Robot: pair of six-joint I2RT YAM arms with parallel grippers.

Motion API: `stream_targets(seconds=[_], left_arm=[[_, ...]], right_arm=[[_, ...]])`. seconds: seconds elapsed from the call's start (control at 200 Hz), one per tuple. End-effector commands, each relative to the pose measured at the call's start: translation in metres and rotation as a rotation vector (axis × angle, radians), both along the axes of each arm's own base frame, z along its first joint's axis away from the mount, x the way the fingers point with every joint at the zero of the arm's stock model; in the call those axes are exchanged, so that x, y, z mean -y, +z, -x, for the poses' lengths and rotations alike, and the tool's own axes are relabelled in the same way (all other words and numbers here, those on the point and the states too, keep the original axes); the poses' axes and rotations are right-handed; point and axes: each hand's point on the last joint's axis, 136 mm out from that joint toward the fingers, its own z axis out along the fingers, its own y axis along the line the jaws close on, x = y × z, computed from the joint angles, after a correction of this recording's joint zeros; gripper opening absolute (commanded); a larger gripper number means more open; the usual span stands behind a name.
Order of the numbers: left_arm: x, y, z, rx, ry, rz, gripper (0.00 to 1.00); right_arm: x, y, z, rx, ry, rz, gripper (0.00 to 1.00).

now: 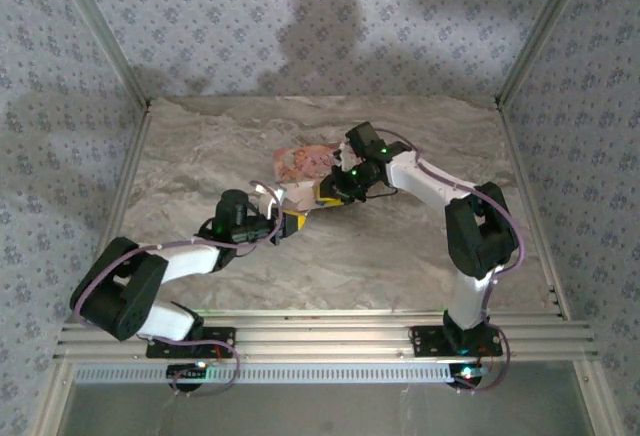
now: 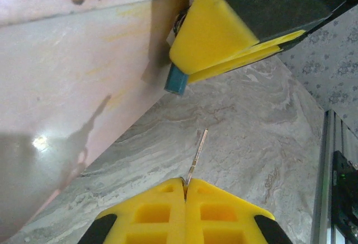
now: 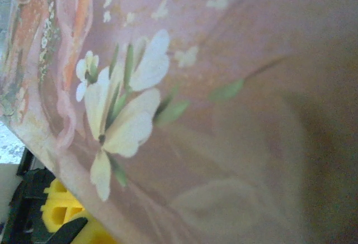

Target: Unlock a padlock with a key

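Our left gripper has its yellow fingers pressed fully together on the head of the key, whose thin blade sticks out ahead of the tips, tilted slightly right and aimed toward the padlock. The padlock sits apart from the blade tip, farther on and a touch left. Only its blue end peeks from under the right gripper, which is pinched narrowly around it, just beside the wall of the pink floral box near the middle of the marbled table. We judge the lock small, rigid, smooth and light enough to twist in the pads when the key pushes, so it wants clamping across its body with the keyway, which we cannot make out, left bare. The key looks thin and apt to pivot or bend if it meets the lock off-centre
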Motion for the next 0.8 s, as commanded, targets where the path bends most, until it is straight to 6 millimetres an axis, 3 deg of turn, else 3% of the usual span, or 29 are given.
stream_targets(seconds=[0.0,0.799], left_arm=[[0.002,0.01,-0.003,0.048,0.01,0.036,0.0],[0.022,0.008,-0.011,0.105,-0.037,0.039,0.0]], right_arm=[[-0.011,0.032,0.003,-0.005,0.046,-0.118,0.0],[-0.013,0.038,0.004,-0.052,0.013,-0.175,0.0]])
